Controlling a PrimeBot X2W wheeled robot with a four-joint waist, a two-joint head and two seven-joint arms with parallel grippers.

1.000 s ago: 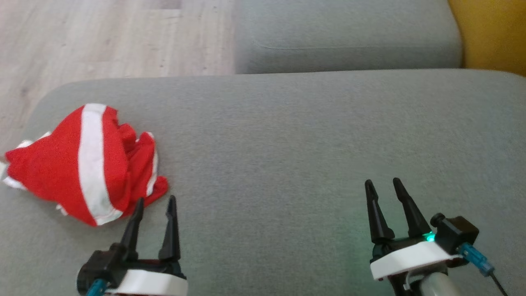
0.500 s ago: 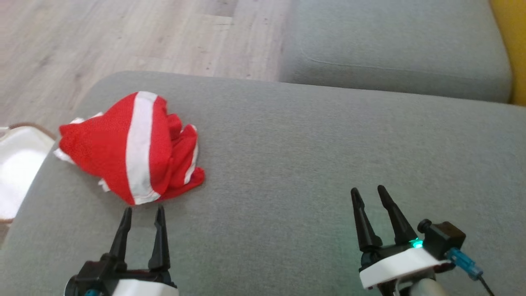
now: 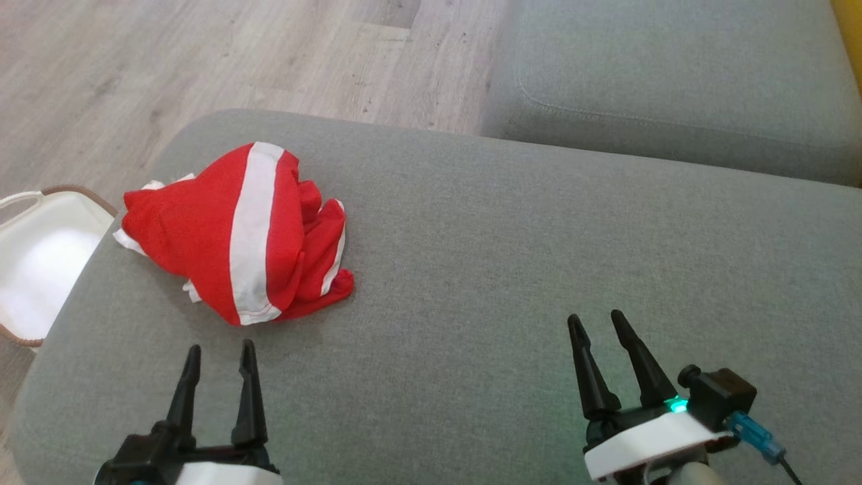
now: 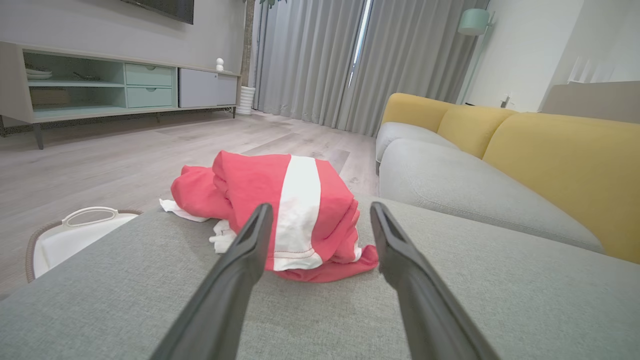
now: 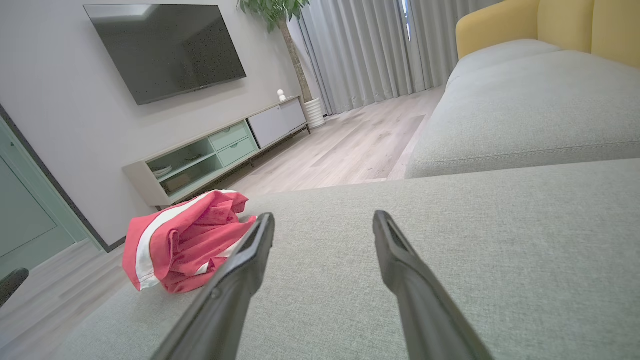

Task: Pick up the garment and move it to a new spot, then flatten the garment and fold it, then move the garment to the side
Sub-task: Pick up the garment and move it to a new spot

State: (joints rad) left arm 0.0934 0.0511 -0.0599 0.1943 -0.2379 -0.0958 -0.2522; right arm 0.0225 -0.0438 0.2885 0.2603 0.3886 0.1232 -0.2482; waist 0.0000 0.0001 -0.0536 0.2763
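The garment [image 3: 236, 229] is a crumpled red piece with white stripes, bunched at the left end of the grey sofa cushion [image 3: 512, 269]. My left gripper [image 3: 221, 351] is open just short of it, fingers aimed at its near edge. In the left wrist view the garment [image 4: 280, 210] lies straight ahead between the open fingers [image 4: 250, 240] of the left gripper [image 4: 320, 214]. My right gripper [image 3: 595, 322] is open far to the right over bare cushion. The right wrist view, past the open right gripper [image 5: 325, 220], has the garment [image 5: 180, 240] off to the left.
A white basket [image 3: 40, 263] with a brown rim stands on the wood floor [image 3: 202, 60] beside the cushion's left end. A second grey cushion [image 3: 673, 81] lies beyond, with yellow backrests [image 4: 565, 165]. A TV cabinet [image 5: 220, 150] lines the far wall.
The head camera has turned left, so the whole picture has shifted right and the basket has come into view. Both grippers sit lower in the picture, and the left one now stands short of the garment.
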